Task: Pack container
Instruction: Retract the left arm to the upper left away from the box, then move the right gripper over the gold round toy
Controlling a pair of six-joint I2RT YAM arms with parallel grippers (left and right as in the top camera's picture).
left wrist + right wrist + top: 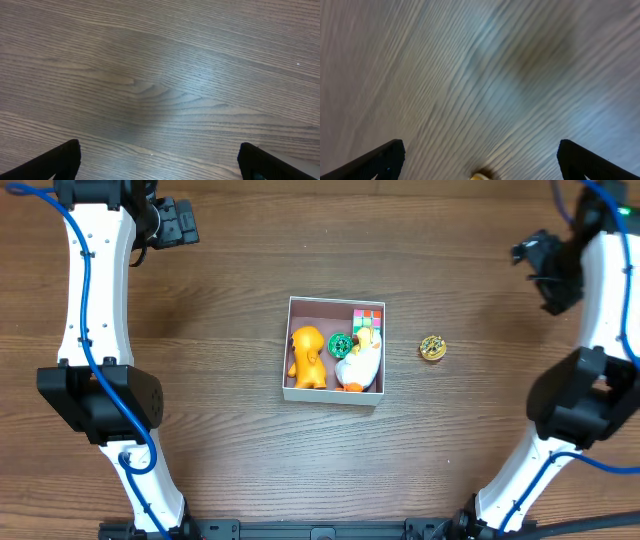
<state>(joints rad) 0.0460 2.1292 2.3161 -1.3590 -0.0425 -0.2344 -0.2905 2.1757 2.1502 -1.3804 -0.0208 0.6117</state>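
The container sits at the centre of the table. It holds an orange animal toy, a green disc, a white duck and a coloured block, set close together so that all fit. A small gold disc lies on the wood just beside the right wall; it is probably the last item to pack. The left gripper hangs over bare wood, spread wide and empty. The right gripper is likewise spread and empty, and is the nearer to the gold disc.
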